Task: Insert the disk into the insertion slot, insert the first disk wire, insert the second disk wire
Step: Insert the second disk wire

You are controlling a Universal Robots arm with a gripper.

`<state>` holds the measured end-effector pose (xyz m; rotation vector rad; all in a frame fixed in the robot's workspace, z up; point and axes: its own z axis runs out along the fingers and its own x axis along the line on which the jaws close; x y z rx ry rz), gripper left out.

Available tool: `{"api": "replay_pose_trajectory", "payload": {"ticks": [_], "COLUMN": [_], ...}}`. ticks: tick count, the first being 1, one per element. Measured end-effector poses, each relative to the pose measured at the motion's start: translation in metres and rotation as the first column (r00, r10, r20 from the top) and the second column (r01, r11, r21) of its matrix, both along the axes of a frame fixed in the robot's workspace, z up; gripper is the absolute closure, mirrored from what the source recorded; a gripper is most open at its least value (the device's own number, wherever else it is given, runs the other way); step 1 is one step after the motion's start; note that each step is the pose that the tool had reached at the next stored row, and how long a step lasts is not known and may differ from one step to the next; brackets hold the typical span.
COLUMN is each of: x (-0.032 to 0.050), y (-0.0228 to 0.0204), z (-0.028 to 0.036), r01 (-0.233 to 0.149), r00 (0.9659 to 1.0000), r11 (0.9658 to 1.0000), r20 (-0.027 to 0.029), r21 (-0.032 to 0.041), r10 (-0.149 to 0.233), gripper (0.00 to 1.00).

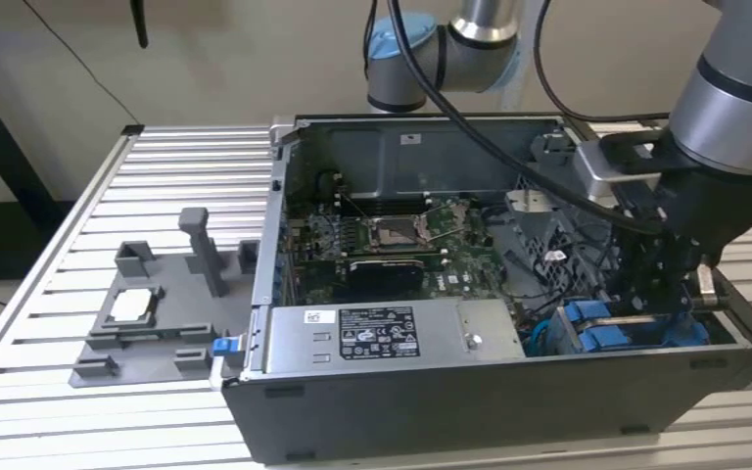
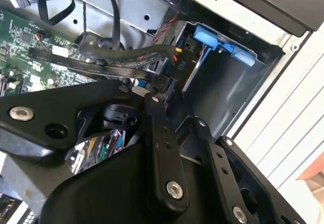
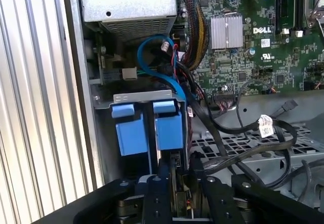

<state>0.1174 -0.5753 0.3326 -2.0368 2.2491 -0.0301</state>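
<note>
Gripper point(image 3: 174, 193) sat low by the disk point(image 3: 147, 130), grip unclear, probably wanted the plug squared up first.

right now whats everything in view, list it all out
computer case: one, dark grey, open on the slatted table
table: one, silver slats, under everything
motherboard: one, green, on the case floor
power-supply box: one, grey with a white label, along the case's near wall
disk: one, in a bright blue carrier, seated in the insertion slot in the case corner at the exterior view's right
cables: several, black, plus one blue
fixture tray: one, grey, on the table at the exterior view's left
arm: one, silver and black, reaching into the case
gripper: one, black, just at the disk
</note>
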Motion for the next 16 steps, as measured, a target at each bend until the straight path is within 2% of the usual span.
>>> {"api": "replay_pose_trajectory", "payload": {"ticks": [1, 5, 10, 16], "x": [0.0, 0.0005, 0.0014, 0.0016], "y": [-0.0006, -0.0045, -0.0045, -0.0045], "z": [0.0, 0.0003, 0.0004, 0.0065], "r01": [0.0, 0.001, 0.003, 0.004], "r00": [1.0, 0.9998, 0.9998, 0.9997], "r11": [1.0, 1.0, 1.0, 1.0], "r20": [-0.0024, -0.0188, -0.0204, -0.0245], "r21": [0.0, -0.0005, -0.0006, 0.0005], "r10": [0.0, -0.001, -0.003, -0.004], "gripper": [0.7, 0.7, 0.7, 0.7]}}
